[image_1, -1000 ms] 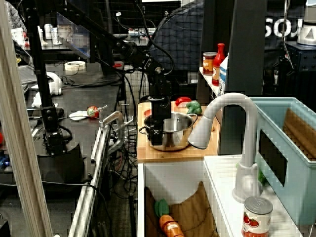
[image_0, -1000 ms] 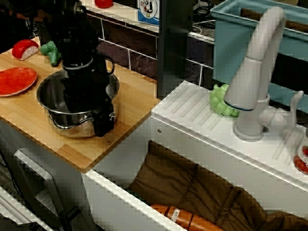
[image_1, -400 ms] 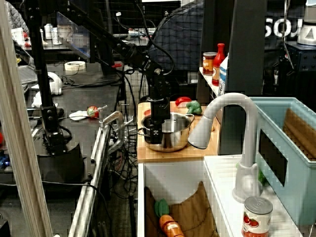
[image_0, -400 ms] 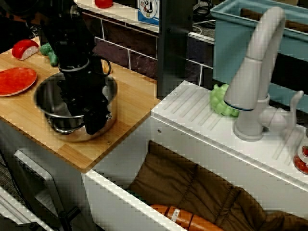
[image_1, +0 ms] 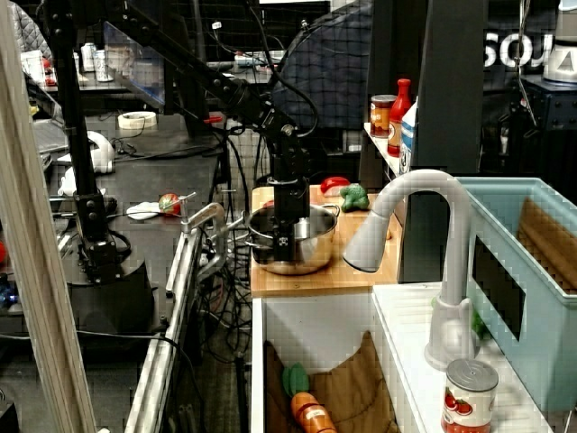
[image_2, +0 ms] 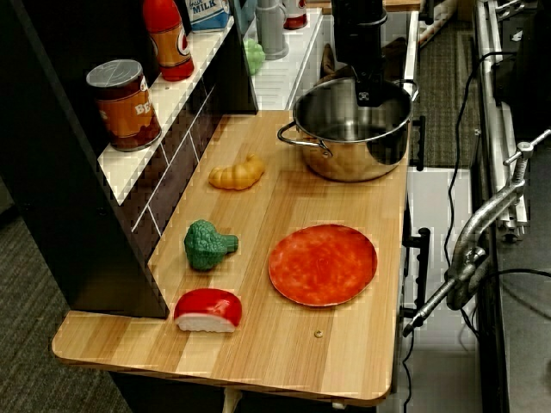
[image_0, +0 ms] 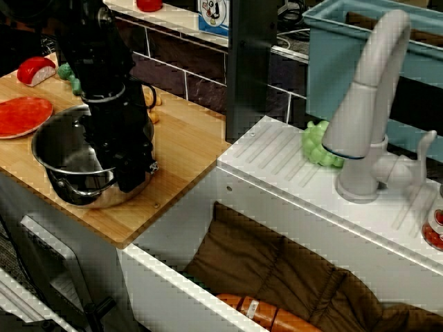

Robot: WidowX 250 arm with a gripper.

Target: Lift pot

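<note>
The shiny steel pot (image_0: pixel 69 155) sits at the sink end of the wooden counter (image_0: pixel 183 149), tipped toward its front edge. From above, the pot (image_2: pixel 349 138) shows an empty inside and a wire loop handle toward the shelf. My black gripper (image_0: pixel 123 169) comes down from above and is shut on the pot's rim, one finger inside and one outside. In the long view past the faucet, the gripper (image_1: pixel 285 242) holds the pot (image_1: pixel 302 248) near the counter's left edge. I cannot tell whether the base is clear of the wood. The gripper (image_2: pixel 372 93) is at the pot's far rim.
A red plate (image_2: pixel 323 264) lies mid-counter, with a green broccoli (image_2: pixel 207 245), a yellow croissant (image_2: pixel 237 175) and a red-and-white piece (image_2: pixel 207 310) nearby. A can (image_2: pixel 126 103) stands on the shelf. The white sink and faucet (image_0: pixel 367 104) adjoin the counter; a blue crate (image_0: pixel 353 48) is behind.
The pot has shifted away from the back wall toward the counter's front edge, and the pot has tipped. The gripper has closed on the rim.
</note>
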